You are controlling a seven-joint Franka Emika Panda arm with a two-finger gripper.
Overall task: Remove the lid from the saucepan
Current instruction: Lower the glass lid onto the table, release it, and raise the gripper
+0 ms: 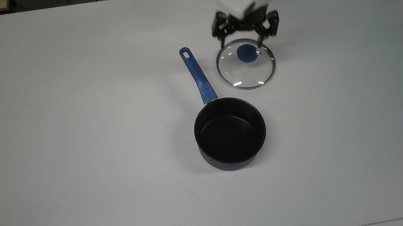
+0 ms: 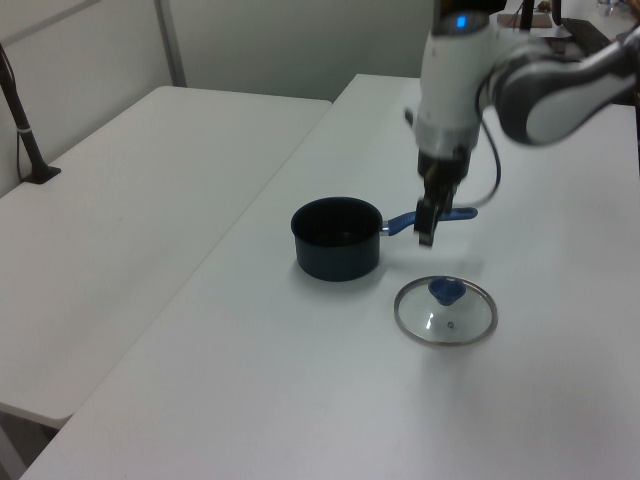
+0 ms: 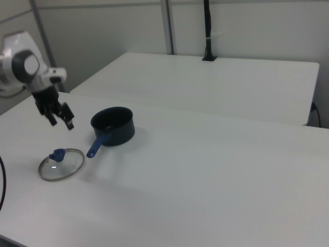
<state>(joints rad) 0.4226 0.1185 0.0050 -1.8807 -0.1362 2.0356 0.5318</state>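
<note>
Top view: lid lies flat on the table, knob up, near the far edge; saucepan uncovered, nearer mid-table, its handle tip beside the lid. Gripper hangs over the lid's far rim, fingers spread wide, empty; arm cut off by the frame's upper edge.

Left view: gripper edge-on and blurred, raised clear of the lid.

Right view: gripper above the lid, apart from it; saucepan just beside.

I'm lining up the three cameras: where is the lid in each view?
Top view: the lid lies flat at upper centre-right, below the gripper.
Left view: lower right.
Right view: lower left.
Shared landmark: the saucepan, handle tip near the lid.
</note>
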